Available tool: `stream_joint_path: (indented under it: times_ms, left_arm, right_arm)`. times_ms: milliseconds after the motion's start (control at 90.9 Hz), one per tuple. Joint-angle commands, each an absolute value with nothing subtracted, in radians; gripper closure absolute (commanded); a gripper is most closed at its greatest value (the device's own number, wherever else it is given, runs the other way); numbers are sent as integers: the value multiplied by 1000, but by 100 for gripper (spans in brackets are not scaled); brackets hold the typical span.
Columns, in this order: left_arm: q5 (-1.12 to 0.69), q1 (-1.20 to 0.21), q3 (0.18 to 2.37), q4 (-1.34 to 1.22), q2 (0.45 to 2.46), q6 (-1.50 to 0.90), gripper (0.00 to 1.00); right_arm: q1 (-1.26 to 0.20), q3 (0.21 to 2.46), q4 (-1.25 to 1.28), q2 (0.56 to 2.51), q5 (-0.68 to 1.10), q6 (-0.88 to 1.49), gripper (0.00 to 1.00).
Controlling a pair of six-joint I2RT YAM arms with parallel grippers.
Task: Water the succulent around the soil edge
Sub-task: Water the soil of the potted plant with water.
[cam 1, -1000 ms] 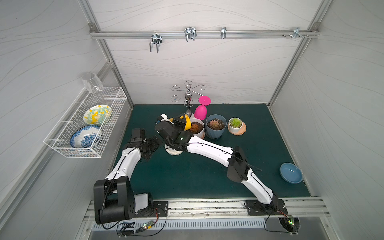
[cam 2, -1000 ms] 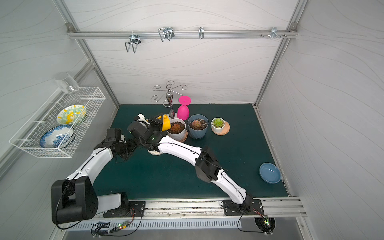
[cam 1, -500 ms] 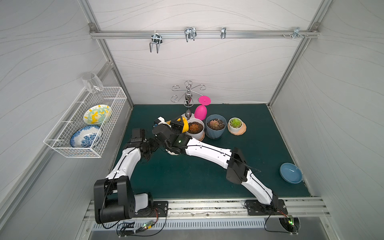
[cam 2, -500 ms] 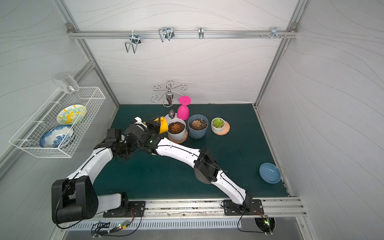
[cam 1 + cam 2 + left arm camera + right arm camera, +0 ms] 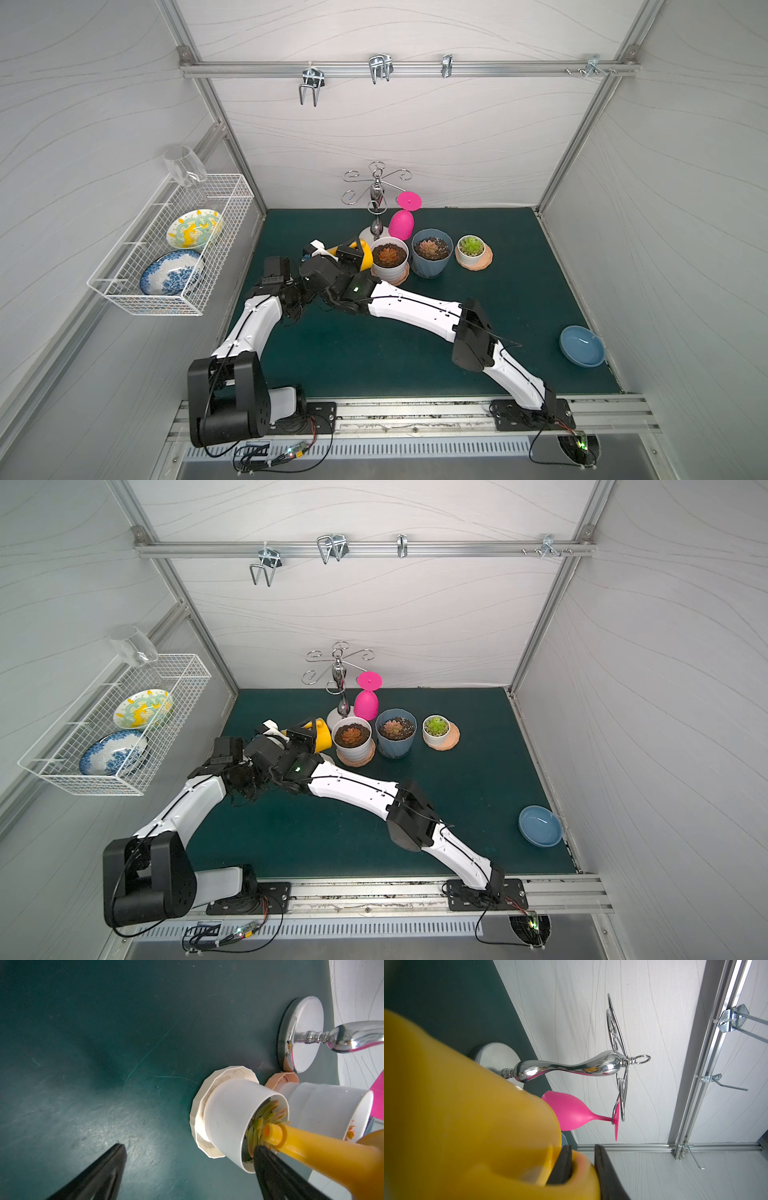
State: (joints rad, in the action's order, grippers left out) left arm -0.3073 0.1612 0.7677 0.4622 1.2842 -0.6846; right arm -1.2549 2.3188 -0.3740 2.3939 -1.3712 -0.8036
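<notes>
With right gripper (image 5: 582, 1147) clamped on can (image 5: 467, 1115) handle, left gripper (image 5: 189, 1146) gaping and empty, steer spout (image 5: 274, 1134), just ahead of left gripper, off succulent (image 5: 261, 1120) toward pot (image 5: 228, 1122) rim. Tilt gently.

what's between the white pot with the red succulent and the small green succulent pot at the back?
A blue pot holding a pinkish succulent; it shows in both top views.
</notes>
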Motion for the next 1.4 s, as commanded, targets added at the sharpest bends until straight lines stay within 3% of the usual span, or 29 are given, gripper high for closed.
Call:
stream_joint_path:
  times_ms: [0,1387]
  left_arm:
    - [-313,166,802,451,1286,-673,0]
    - [-306,166,802,467,1269,-673,0]
  right_arm:
    - [-1268,2310,-376,2344,-1386,-757,100]
    - [-1272,2039,-610,2125,-1470,-453,100]
